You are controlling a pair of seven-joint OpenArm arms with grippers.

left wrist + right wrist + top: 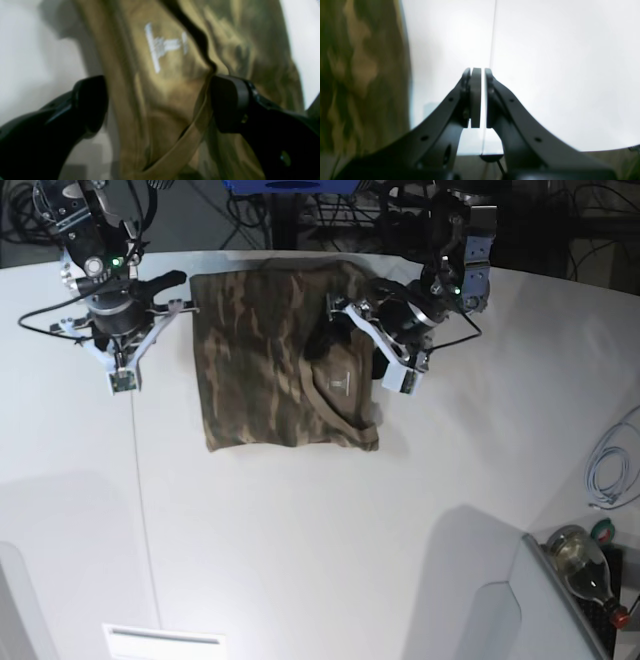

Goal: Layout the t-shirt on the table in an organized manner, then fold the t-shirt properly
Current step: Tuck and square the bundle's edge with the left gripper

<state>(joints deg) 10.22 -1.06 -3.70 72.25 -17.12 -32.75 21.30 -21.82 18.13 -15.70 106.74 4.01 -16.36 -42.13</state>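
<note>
1. A glass bottle (580, 558) with a red cap lay far from both jaws, at the lower right corner.
2. A white cable (612, 465) lay near it.
3. Dark cables (330, 215) hung behind the jaws.

White table (330, 520), smooth, curved far edge, thin dark seam line (140, 480) running front to back on the base view's left side. T-shirt (260, 370) lies flat on it near the far edge, camouflage, roughly rectangular, collar end to the right. Its right part is folded over, tan inside showing with a small white print (340, 383); tan collar (335, 412) curves across that part. White paper or label (163, 641) lies at the near edge, left. White cable (612, 470) coiled on the right edge. Bottle (585, 560) at lower right; cannot tell whether it rests on the table.
</note>
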